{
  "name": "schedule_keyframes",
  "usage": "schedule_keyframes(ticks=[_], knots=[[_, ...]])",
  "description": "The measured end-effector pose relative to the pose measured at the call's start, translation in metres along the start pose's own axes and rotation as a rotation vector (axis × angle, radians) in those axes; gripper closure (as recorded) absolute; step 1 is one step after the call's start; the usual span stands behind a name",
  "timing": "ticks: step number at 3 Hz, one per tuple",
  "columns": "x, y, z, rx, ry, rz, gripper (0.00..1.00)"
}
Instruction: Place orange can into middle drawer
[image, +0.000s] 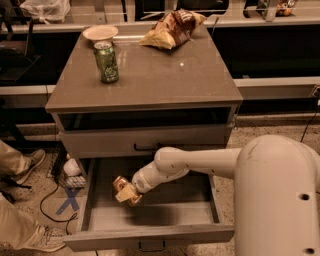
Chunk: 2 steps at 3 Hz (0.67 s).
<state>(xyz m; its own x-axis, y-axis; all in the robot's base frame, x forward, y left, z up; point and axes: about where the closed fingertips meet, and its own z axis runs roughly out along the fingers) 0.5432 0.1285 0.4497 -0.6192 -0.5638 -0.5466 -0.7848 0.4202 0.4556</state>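
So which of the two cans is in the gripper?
The orange can, held by the gripper over the open middle drawer; the green can stands upright on the cabinet top.

Over the wide grey-brown wooden middle drawer (190, 234), left of its centre, the gripper (126, 194) apparently clasps the small dented orange-gold can (119, 183). Above that drawer sits the flat-fronted grey drawer (95, 142).

The gripper (127, 193) grips the orange can (120, 183) low inside the pulled-out middle drawer (150, 236), over the left part of its grey floor, while a green can (106, 62), a snack bag (170, 29) and a small plate (100, 32) sit on the cabinet top (165, 80) above.
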Motion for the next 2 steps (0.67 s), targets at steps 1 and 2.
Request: schedule_keyframes(ticks=[1, 2], knots=[[-0.0071, 0.0007, 0.0233, -0.018, 0.023, 0.004, 0.00], [-0.0058, 0.0010, 0.0288, -0.019, 0.039, 0.014, 0.00]])
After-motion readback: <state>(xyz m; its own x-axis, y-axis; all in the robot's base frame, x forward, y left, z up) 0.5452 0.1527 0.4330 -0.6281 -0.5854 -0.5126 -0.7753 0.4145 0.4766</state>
